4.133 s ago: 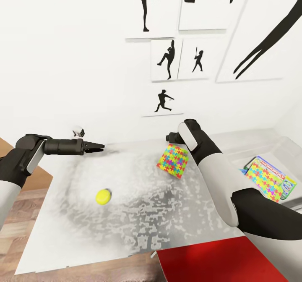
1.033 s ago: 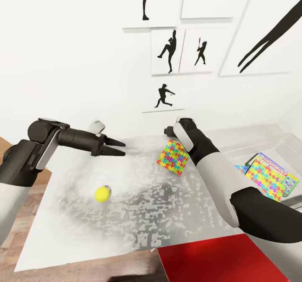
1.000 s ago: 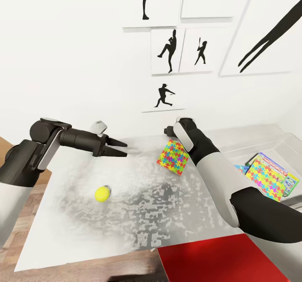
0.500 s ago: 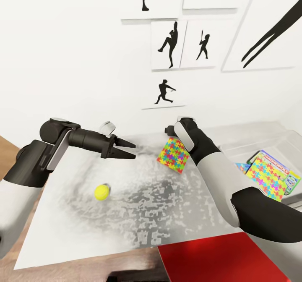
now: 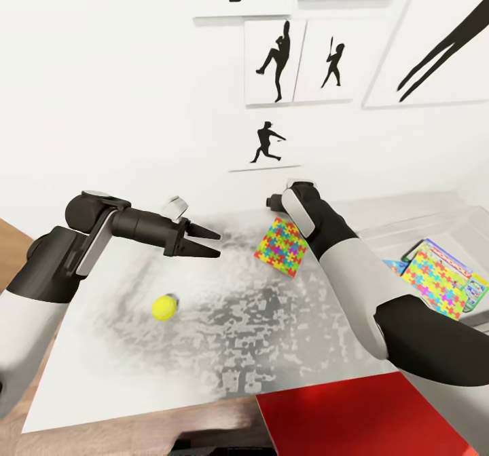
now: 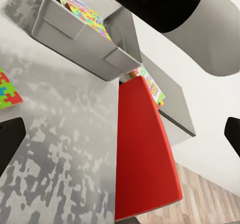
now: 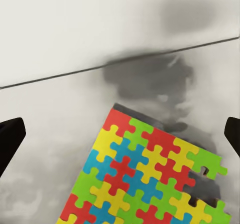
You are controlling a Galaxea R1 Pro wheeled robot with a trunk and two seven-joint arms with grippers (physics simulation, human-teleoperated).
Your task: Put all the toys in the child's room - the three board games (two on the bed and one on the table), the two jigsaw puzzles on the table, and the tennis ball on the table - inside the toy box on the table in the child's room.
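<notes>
The tennis ball (image 5: pixel 164 307) lies on the mottled table (image 5: pixel 238 334), left of centre. My left gripper (image 5: pixel 212 242) hovers open above the table, beyond the ball and to its right, holding nothing. One jigsaw puzzle (image 5: pixel 282 246) lies flat near the wall, partly under my right wrist (image 5: pixel 299 208). In the right wrist view my right gripper (image 7: pixel 121 136) is wide open right above this puzzle (image 7: pixel 145 179). The toy box (image 5: pixel 441 225) stands at the table's right end, holding the other puzzle (image 5: pixel 435 279) on top of a printed game box (image 5: pixel 473 288).
A red flat-topped object (image 5: pixel 360 422) stands at the table's near edge, on the right. The white wall with black baseball silhouettes (image 5: pixel 275 62) runs along the table's far side. Wood floor (image 5: pixel 13 245) shows past the left end. In the left wrist view, the toy box (image 6: pixel 75 39) and the red object (image 6: pixel 145 159) lie ahead.
Over four seconds my left gripper has opened and moved right, over the table. The head camera has shifted a little. The ball, the puzzles and the right arm have stayed put.
</notes>
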